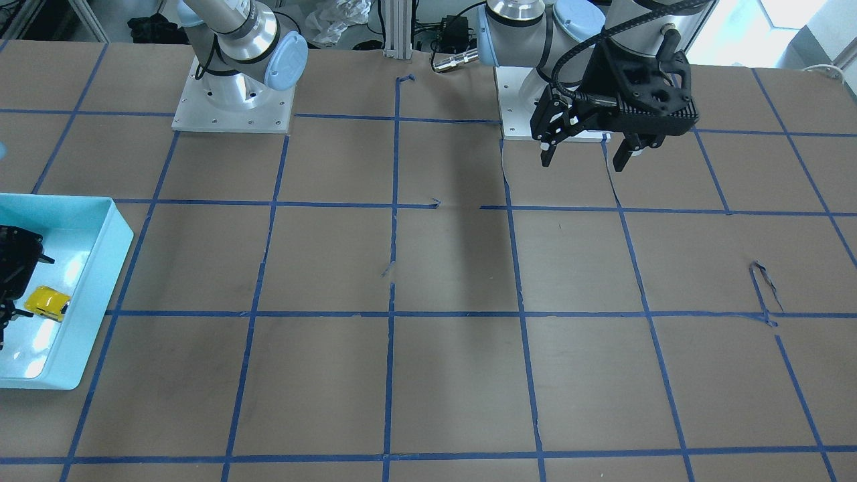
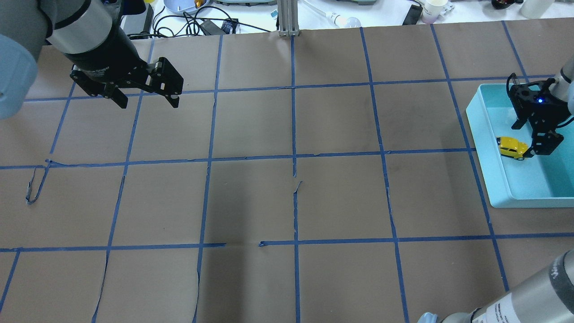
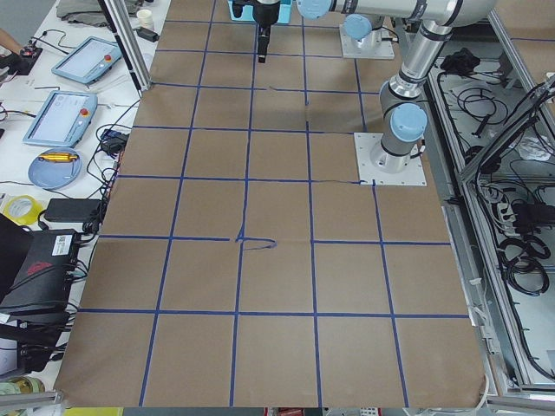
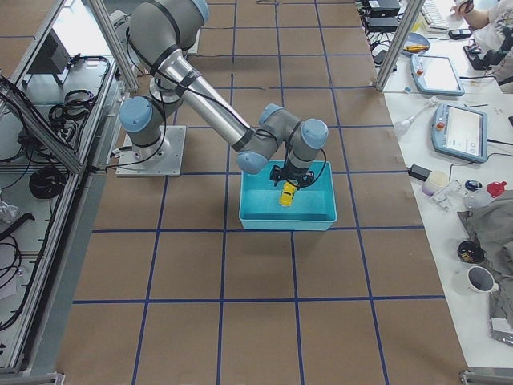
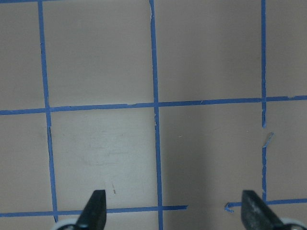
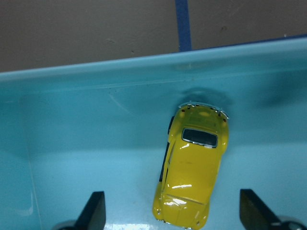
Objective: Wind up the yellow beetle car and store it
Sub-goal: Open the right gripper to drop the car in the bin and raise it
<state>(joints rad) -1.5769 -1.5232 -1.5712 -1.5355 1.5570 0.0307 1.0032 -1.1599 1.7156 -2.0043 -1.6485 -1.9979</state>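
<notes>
The yellow beetle car (image 6: 192,165) lies on the floor of the teal bin (image 6: 96,158), its nose against the bin's wall. It also shows in the overhead view (image 2: 512,147), in the front view (image 1: 48,302) and in the right side view (image 4: 287,194). My right gripper (image 6: 172,218) is open and hovers inside the bin (image 2: 502,179) just above the car, with the car between its fingertips (image 6: 94,211) and not touching them. My left gripper (image 2: 145,96) is open and empty, held above the table at the far left; it also shows in the front view (image 1: 584,155).
The brown paper table with its blue tape grid (image 2: 293,157) fills the middle. The bin (image 1: 87,294) stands at the table's right edge. Torn tape curls up at the left (image 2: 36,186). Cables and clutter lie beyond the far edge (image 2: 202,22).
</notes>
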